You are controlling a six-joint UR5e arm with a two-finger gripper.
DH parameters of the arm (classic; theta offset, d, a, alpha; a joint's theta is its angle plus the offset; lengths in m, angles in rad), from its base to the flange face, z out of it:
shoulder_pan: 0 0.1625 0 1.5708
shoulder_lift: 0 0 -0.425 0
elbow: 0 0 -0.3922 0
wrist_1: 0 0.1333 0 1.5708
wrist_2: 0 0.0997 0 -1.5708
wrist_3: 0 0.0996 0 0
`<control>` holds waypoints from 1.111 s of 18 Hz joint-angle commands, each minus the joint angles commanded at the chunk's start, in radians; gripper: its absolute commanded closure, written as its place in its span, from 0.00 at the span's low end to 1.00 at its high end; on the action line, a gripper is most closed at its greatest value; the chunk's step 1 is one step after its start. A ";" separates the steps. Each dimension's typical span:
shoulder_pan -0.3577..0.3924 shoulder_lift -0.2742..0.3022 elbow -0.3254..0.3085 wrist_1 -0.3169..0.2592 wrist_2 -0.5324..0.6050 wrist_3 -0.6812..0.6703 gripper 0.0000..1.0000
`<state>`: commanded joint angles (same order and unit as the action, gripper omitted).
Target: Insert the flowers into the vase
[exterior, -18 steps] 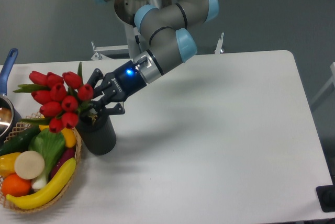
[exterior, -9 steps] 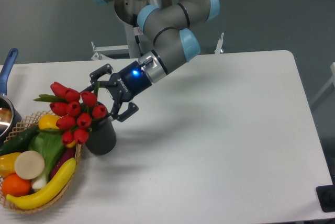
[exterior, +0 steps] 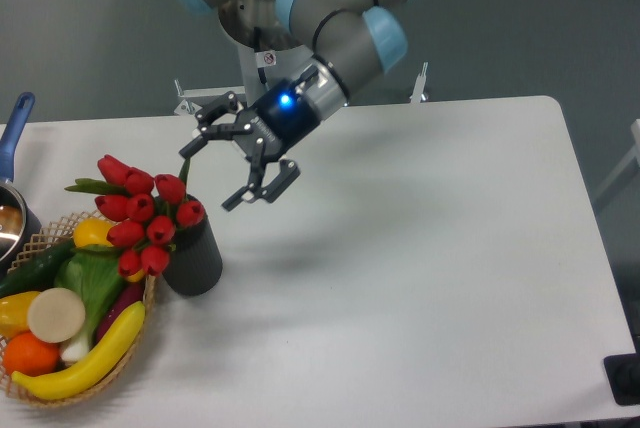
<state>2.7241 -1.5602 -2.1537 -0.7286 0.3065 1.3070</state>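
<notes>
White table (exterior: 420, 278) bare rightward; gripper (exterior: 226, 166) spread beside flowers (exterior: 140, 213) in vase (exterior: 195, 258).

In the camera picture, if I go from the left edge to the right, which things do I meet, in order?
Blue pan handle → wicker basket of toy fruit and vegetables → red flowers → dark vase → open gripper → bare white table.
</notes>
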 joint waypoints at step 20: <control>0.214 -0.257 0.314 -0.008 0.975 0.071 0.00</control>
<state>2.9377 -1.8176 -1.8394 -0.7362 1.2820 1.3775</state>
